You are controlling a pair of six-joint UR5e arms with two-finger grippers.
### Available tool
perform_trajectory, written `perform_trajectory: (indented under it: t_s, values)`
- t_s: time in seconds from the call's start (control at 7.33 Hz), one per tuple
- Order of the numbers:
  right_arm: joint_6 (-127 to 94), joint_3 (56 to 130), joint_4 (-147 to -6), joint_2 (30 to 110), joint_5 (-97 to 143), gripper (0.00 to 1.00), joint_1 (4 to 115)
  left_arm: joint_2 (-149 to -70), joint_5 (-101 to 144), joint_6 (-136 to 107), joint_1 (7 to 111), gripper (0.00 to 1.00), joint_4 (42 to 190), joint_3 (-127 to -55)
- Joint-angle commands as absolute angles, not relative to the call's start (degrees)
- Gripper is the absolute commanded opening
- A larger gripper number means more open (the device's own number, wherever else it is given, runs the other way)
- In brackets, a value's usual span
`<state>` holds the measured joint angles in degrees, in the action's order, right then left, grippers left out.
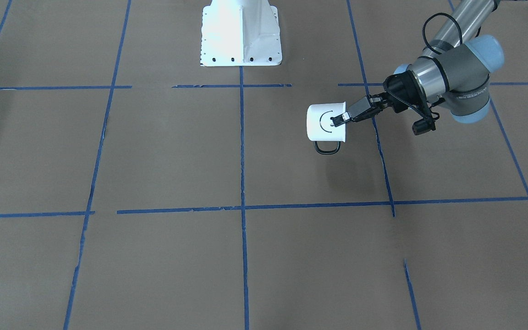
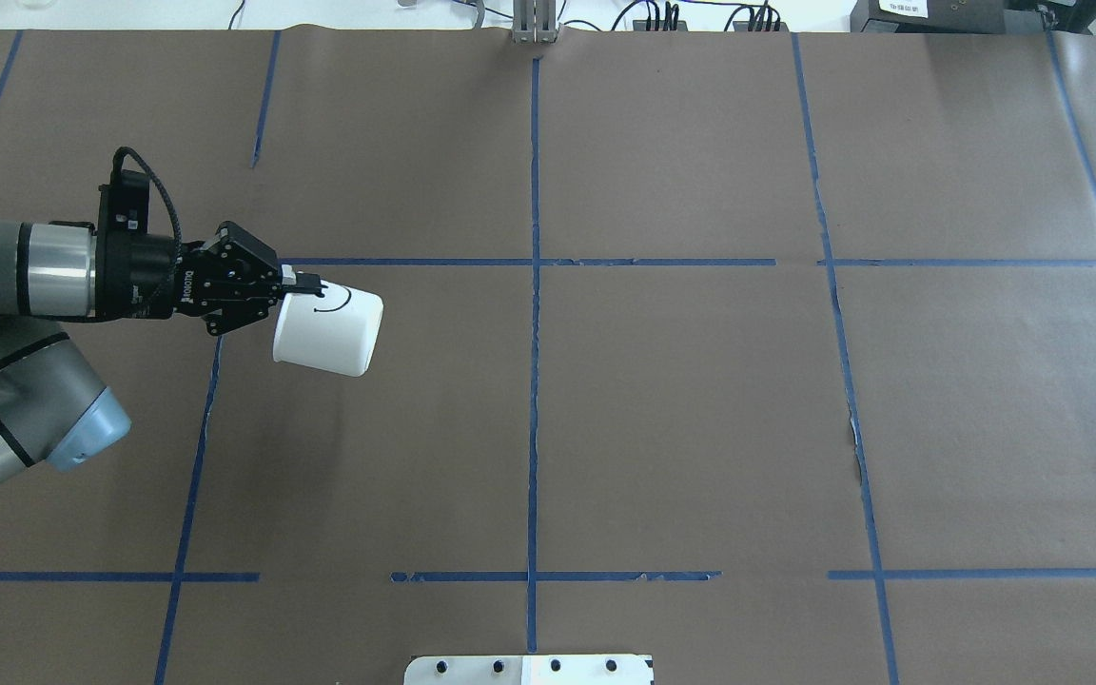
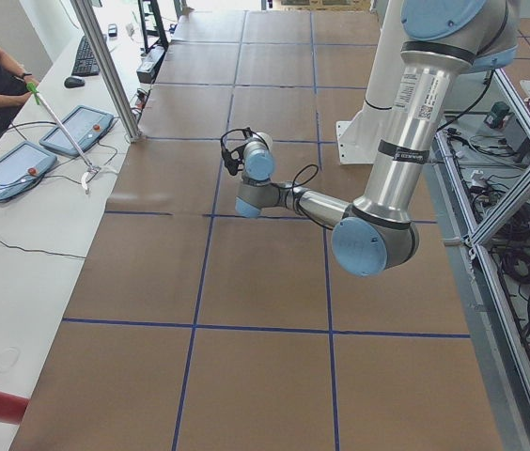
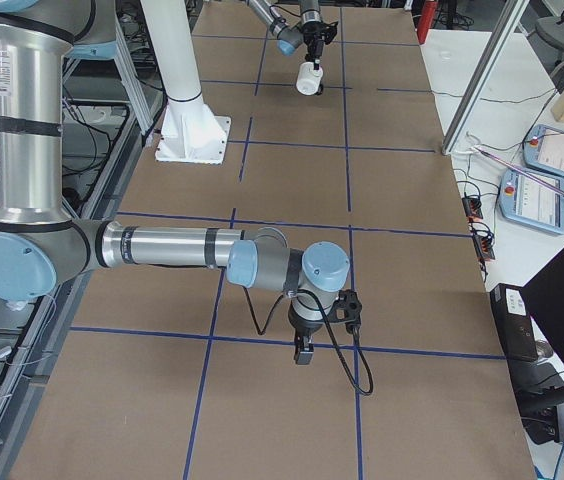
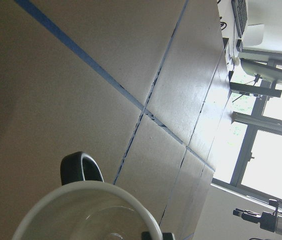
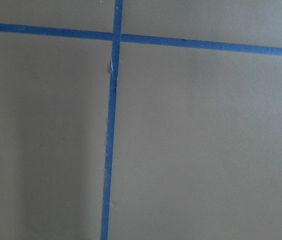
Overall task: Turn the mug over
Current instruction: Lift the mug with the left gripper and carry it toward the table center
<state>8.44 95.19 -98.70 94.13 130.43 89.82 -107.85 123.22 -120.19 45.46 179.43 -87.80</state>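
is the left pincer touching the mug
Touching. The front-facing view shows the left pincer clamped over the rim of the mug, one finger lying flat against the outer wall by the drawn face, with no gap, and the mug held sideways.

White smiley mug (image 2: 327, 331) sideways in mid-air

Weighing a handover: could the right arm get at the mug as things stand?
Probably not: the mug hangs in the left gripper, far across the table from the right gripper.

Brown table (image 1: 167, 151), blue tape lines (image 1: 242, 151)
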Motion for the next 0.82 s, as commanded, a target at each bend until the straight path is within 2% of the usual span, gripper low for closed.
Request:
perform_trajectory:
  t_s: [0.0, 0.68]
  values:
    - [8.4, 95.2, -98.7, 94.1, 130.4, 1.0, 89.8, -112.1, 122.7, -111.8, 45.5, 0.0, 160.8, -94.6]
    - [8.4, 95.2, -98.7, 94.2, 130.4, 1.0, 89.8, -121.8, 115.5, -87.0, 41.7, 0.0, 129.1, -99.3]
